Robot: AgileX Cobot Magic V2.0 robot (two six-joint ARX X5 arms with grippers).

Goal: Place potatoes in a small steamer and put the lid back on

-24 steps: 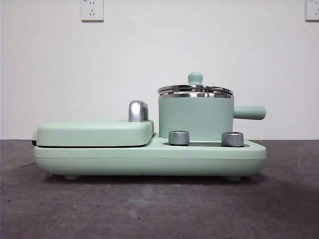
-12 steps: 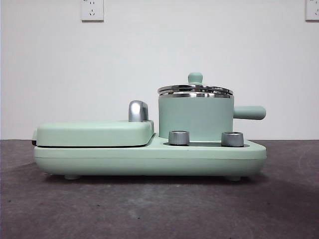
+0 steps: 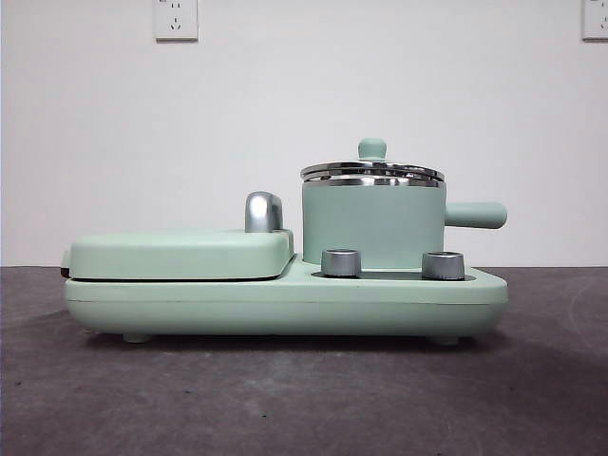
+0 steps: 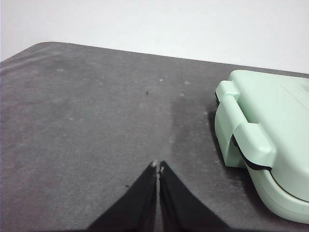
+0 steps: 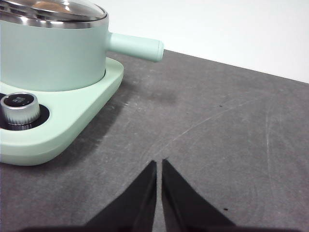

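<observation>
The mint-green small steamer [image 3: 372, 226] stands on the right half of a green appliance base [image 3: 285, 302], its stubby handle [image 3: 475, 215] pointing right. The glass lid [image 3: 372, 171] with its green knob [image 3: 371, 148] sits on the steel rim. The steamer [image 5: 48, 53] and lid [image 5: 53, 10] also show in the right wrist view; an orange-brown tint shows through the glass, but the potato is not clearly visible. My right gripper [image 5: 159, 163] is shut and empty over bare table beside the steamer's handle side. My left gripper [image 4: 158, 167] is shut and empty over the table beside the griddle end.
A flat green griddle box [image 3: 180, 255] with a chrome handle [image 3: 263, 212] fills the base's left half; its hinged end [image 4: 251, 140] shows in the left wrist view. Two steel knobs [image 3: 341, 262] [image 3: 443, 265] sit in front of the steamer. The dark grey table [image 3: 304, 399] stretches toward the camera.
</observation>
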